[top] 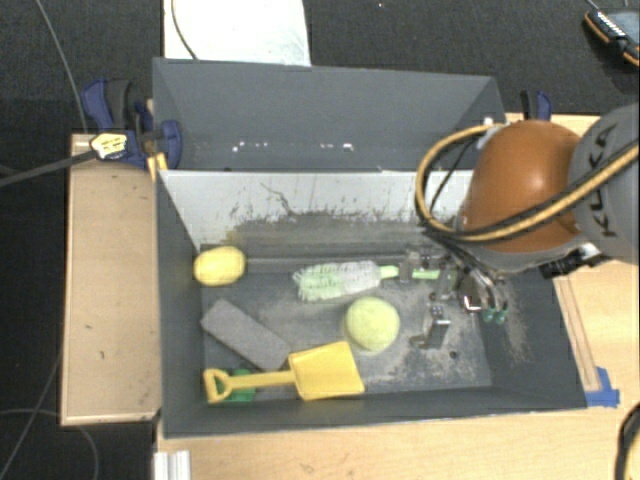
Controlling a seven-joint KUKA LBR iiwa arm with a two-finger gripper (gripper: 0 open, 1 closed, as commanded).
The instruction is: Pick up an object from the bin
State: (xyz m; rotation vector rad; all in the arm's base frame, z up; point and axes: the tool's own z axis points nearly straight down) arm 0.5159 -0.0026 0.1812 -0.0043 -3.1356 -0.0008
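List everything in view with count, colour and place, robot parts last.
lemon: one, yellow, left side of the bin floor
brush: one, green and white, middle, by the back wall
ball: one, yellow-green, middle, just in front of the brush
block: one, grey, front left
toy shovel: one, yellow, along the front wall
bin: one, grey metal, centre of view
gripper: one, metal, right of the ball
arm cover: one, orange, above the bin's right side
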